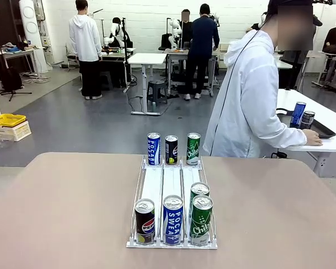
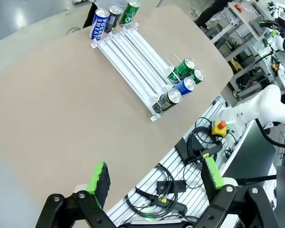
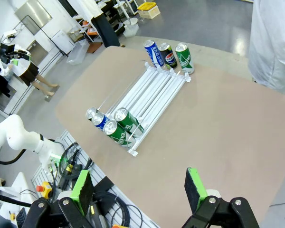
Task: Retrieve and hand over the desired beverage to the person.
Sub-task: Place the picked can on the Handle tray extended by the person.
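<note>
A white three-lane rack (image 1: 171, 179) lies mid-table. At its near end stand a black Pepsi can (image 1: 144, 221), a blue Pocari Sweat can (image 1: 173, 219) and two green cider cans (image 1: 201, 220), one behind the other. At the far end stand a Pocari can (image 1: 153, 148), a Pepsi can (image 1: 171, 149) and a green can (image 1: 193, 148). The person (image 1: 252, 101) in a white hooded jacket stands at the far right, turned to a side table. My left gripper (image 2: 156, 175) hangs open above the table's near edge, well short of the rack (image 2: 133, 57). My right gripper (image 3: 138, 186) is open too, clear of the rack (image 3: 154, 92).
A white side table (image 1: 330, 120) at the right carries two cans (image 1: 297, 114) and a dark tray, with the person's hand (image 1: 312, 137) on it. Cables and a red stop button (image 2: 221, 125) lie below the near table edge. A yellow bin (image 1: 7, 120) sits far left.
</note>
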